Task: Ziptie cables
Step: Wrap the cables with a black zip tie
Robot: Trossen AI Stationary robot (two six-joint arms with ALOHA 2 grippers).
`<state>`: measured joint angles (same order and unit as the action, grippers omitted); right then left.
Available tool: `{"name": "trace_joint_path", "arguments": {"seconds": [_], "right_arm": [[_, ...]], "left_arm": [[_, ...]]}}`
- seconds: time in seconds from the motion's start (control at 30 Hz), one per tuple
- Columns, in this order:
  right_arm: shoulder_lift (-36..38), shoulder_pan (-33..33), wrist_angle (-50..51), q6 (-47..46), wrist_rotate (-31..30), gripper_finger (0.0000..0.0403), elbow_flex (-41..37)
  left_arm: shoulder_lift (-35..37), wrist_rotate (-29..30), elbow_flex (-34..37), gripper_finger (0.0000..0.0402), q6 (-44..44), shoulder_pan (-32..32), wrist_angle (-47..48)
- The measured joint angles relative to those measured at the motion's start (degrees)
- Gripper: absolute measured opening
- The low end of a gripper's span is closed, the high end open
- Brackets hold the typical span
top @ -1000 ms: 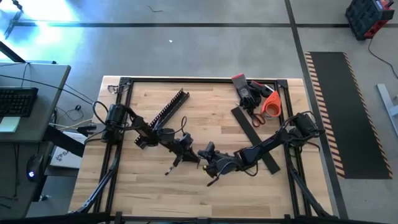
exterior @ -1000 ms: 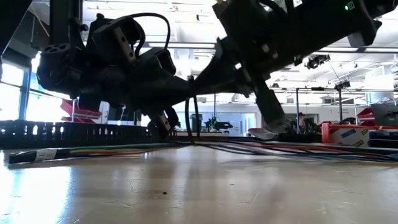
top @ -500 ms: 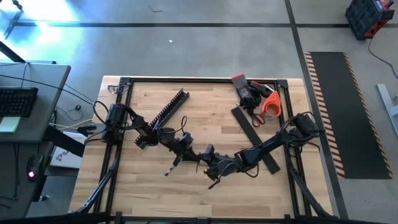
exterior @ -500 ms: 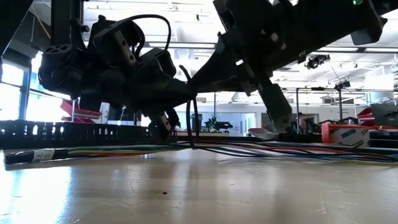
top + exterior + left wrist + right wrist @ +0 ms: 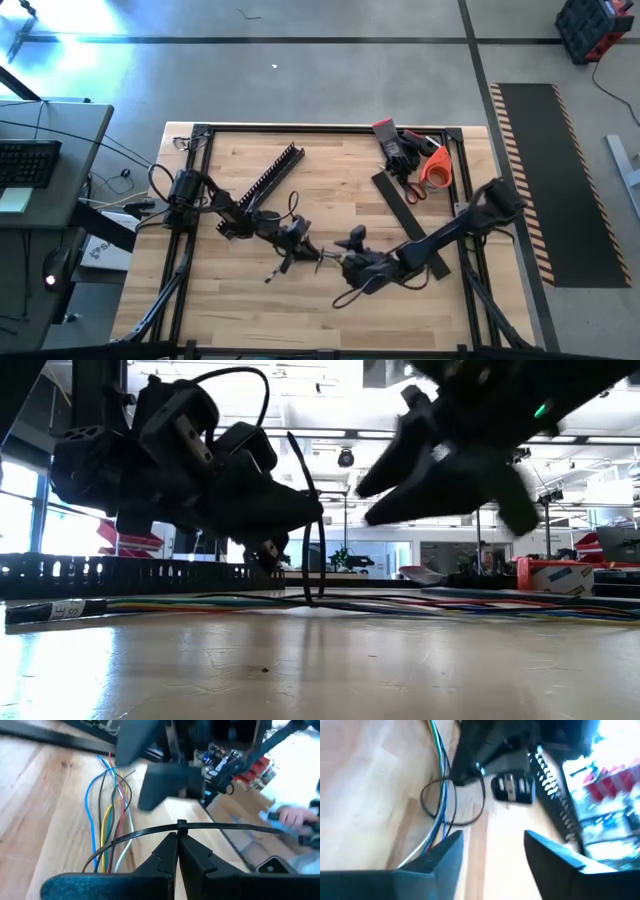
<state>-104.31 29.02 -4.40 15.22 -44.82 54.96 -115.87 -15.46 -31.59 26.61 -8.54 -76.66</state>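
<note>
Right tool [image 5: 375,500] has let go and pulled back, fingers apart; left tool [image 5: 176,842] stays clamped on the zip tie [image 5: 318,550] looped around the cables [image 5: 200,602], ready for tightening

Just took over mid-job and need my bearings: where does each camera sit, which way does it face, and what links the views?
High: overhead, straight down on the table; both arms show, left gripper facing right gripper.
Low: table height, level towards the room; both arms hang above the cables.
Left wrist: past shut fingers pinching the ziptie; cables beyond.
Right wrist: past open fingers towards the left arm.
Shared: ziptie loop round the cables appears in the low and both wrist views.
</note>
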Motion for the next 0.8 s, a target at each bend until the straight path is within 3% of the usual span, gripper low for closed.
{"name": "trace_joint_path", "arguments": {"seconds": [0.2,0.43,0.57,0.8], "right_arm": [[6.38,1.7,11.58,-19.84,5.11,0.0241,0.0],[6.47,1.51,4.86,-35.49,11.85,0.0243,0.02],[5.7,1.34,4.43,-43.09,14.73,0.0242,-0.04],[5.72,3.51,9.44,-53.59,15.56,0.0242,-0.02]], "left_arm": [[0.0,3.15,0.0,0.0,-7.38,-1.62,0.22],[-3.29,7.93,-2.19,0.0,-12.66,-4.51,0.03],[-8.16,11.93,-7.48,0.0,-16.82,-5.93,-0.02],[-16.8,11.16,-18.39,0.0,-21.19,-5.64,0.05]]}}
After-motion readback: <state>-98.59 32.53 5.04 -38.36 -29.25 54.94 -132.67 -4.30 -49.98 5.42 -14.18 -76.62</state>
